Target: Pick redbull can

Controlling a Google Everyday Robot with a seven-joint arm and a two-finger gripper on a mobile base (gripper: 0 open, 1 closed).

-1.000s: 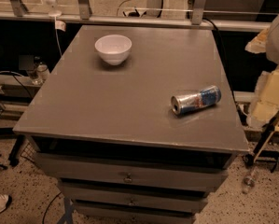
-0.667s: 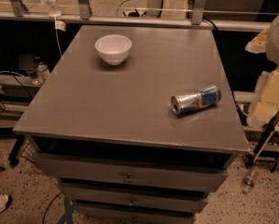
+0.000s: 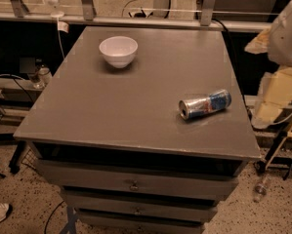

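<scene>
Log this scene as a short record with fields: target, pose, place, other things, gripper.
target: redbull can
pose: lying on its side, rimmed end toward front left
place: cabinet top, near its right edge
other: white bowl, upright, far left, apart from the can
gripper: in view, open, off the cabinet's right side
status: can not yet picked

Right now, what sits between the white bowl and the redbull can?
Nothing: camera view shows only bare grey tabletop between white bowl and redbull can. The claw is off to the right.
</scene>
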